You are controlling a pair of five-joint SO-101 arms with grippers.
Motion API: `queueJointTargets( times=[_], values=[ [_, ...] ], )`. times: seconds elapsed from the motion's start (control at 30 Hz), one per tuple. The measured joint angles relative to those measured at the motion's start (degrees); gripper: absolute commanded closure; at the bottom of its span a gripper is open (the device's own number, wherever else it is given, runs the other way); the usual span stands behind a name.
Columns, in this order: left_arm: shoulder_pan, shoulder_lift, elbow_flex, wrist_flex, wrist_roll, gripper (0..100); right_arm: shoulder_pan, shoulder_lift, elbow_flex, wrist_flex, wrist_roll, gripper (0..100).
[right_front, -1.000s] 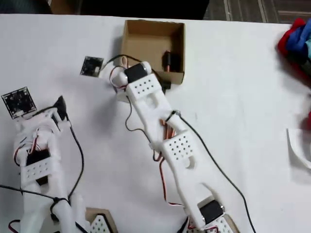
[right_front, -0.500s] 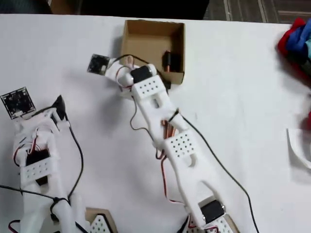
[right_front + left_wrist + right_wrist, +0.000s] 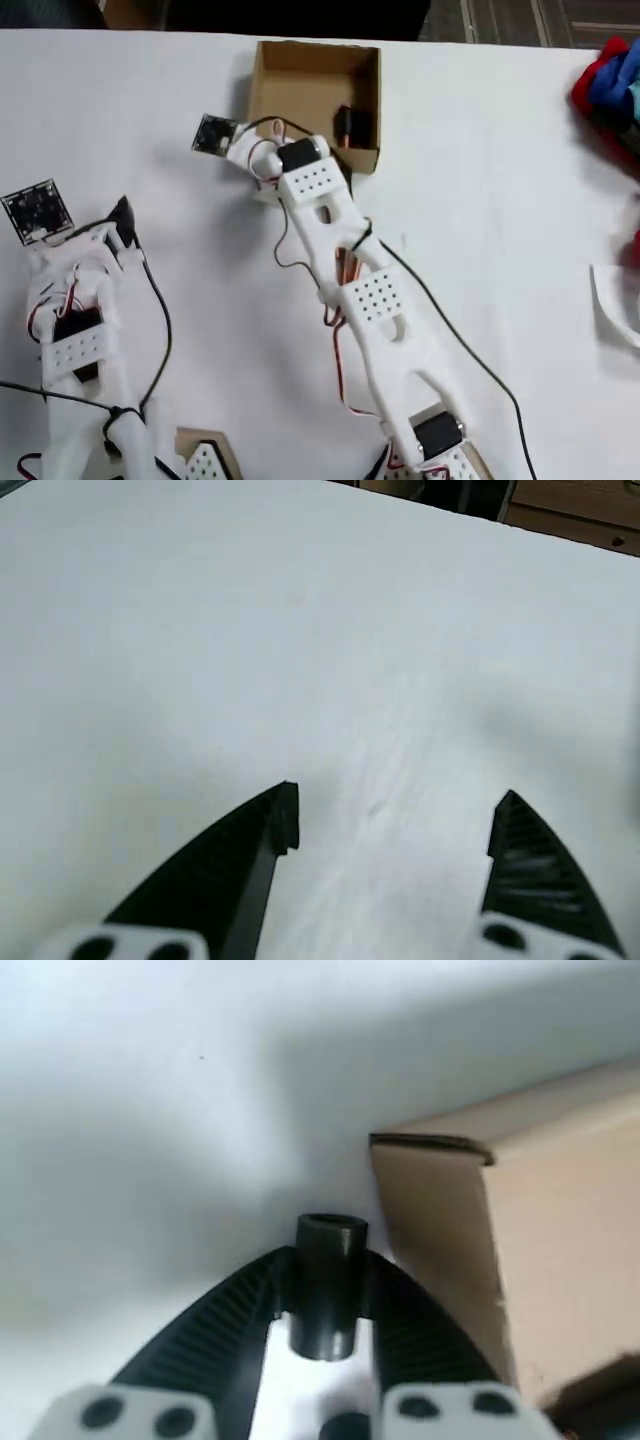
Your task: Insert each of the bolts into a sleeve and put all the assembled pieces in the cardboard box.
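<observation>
My right gripper (image 3: 328, 1260) is shut on a black sleeve (image 3: 328, 1290), held upright just off the table beside a corner of the cardboard box (image 3: 520, 1230). In the high view the right arm (image 3: 320, 200) stretches to the near left corner of the box (image 3: 270, 75), and its wrist covers the fingers. A dark piece (image 3: 345, 125) lies inside the box by its right wall. At the table's left my left gripper (image 3: 398, 820) stands open over bare white table, its black tip (image 3: 125, 215) showing in the high view.
A bundle of red and blue cloth (image 3: 610, 80) lies at the far right edge, with a white curved object (image 3: 612, 305) below it. Wires trail along both arms. Open table lies between the arms and right of the box.
The right arm's wrist has swung right, closer to the box's near left corner, with the sleeve still held. The left arm has stayed put.
</observation>
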Motion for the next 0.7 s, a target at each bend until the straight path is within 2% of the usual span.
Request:
queueJointTargets(
  times=[0.27, 0.5, 0.63, 0.7],
  values=[
    [0.0, 0.0, 0.0, 0.0, 0.0, 68, -0.3, -0.4, -1.6, 7.1, 0.8, 97.7],
    [0.0, 0.0, 0.0, 0.0, 0.0, 68, -3.4, -0.8, -7.6, 21.9, -11.1, 97.7],
    [0.0, 0.0, 0.0, 0.0, 0.0, 68, -4.9, -0.7, -8.0, 24.0, -18.5, 97.4],
    [0.0, 0.0, 0.0, 0.0, 0.0, 68, -4.6, -0.5, -8.2, 24.2, -19.9, 95.9]
  ],
)
